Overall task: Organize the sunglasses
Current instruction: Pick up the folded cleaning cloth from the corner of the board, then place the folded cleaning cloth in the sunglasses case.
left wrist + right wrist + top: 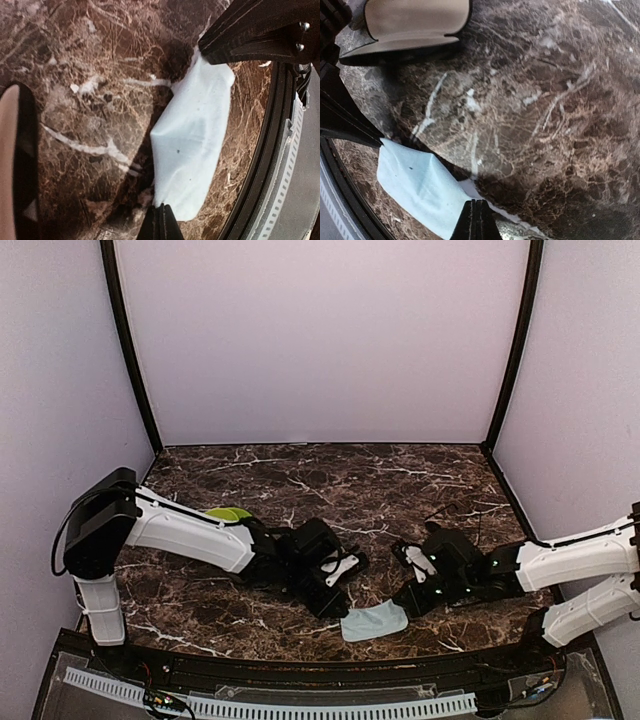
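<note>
A light blue cloth (375, 623) hangs stretched between both grippers just above the marble table near its front edge. My left gripper (345, 616) is shut on one corner of the cloth (192, 140), its fingertips (161, 224) pressed together. My right gripper (403, 605) is shut on the opposite corner of the cloth (417, 182), fingertips (477, 220) closed. Each wrist view shows the other gripper pinching the far corner. No sunglasses show clearly; a thin dark wire shape (455, 510) lies behind the right arm, and I cannot tell what it is.
An open case with a beige lining (415, 22) lies close to the left gripper, and its edge (12, 160) shows in the left wrist view. A yellow-green object (228, 513) peeks out behind the left arm. The table's black front rim (260, 165) is right beside the cloth.
</note>
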Robot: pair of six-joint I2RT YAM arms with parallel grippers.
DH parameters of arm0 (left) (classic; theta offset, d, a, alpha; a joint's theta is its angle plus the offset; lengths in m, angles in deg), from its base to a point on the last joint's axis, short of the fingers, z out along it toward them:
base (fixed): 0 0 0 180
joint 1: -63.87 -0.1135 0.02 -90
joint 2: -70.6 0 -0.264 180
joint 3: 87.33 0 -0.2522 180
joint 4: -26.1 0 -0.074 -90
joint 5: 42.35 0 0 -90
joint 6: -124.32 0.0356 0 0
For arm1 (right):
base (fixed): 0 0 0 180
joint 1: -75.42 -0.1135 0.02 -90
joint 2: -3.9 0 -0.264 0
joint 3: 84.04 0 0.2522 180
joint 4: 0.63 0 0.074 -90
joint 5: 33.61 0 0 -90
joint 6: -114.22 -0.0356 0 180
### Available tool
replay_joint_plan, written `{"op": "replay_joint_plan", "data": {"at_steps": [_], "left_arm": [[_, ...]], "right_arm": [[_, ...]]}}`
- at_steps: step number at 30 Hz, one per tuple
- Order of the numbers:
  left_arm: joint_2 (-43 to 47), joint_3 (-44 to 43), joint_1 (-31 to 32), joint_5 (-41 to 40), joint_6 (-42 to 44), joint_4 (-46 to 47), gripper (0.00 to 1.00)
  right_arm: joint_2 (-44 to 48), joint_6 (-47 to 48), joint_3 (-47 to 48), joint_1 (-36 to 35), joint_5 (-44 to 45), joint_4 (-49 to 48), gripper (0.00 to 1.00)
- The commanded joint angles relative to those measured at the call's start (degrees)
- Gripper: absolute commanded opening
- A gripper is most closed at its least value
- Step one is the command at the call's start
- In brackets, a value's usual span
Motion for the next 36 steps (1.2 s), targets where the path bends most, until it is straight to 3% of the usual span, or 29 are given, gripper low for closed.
{"op": "replay_joint_plan", "data": {"at_steps": [1,12,24,36], "left_arm": [[6.54,0.38,0.22,-4.41,-0.9,-0.21,0.0],[15.77,1.71,-1.09,-13.04,-1.37,-8.01,0.0],[22.79,9.46,-6.51,-14.3,-3.73,-11.46,0.0],[23.4,10.27,-10.54,-14.24,-3.44,-10.57,0.0]], "right_arm": [[-1.64,4.18,5.47,1.16,0.8,0.24,0.0],[-11.01,11.13,19.54,3.39,-0.25,1.83,0.0],[-20.15,12.3,27.96,3.93,-3.55,-0.33,0.0],[-24.42,11.47,31.79,4.28,-3.37,-0.94,0.0]]}}
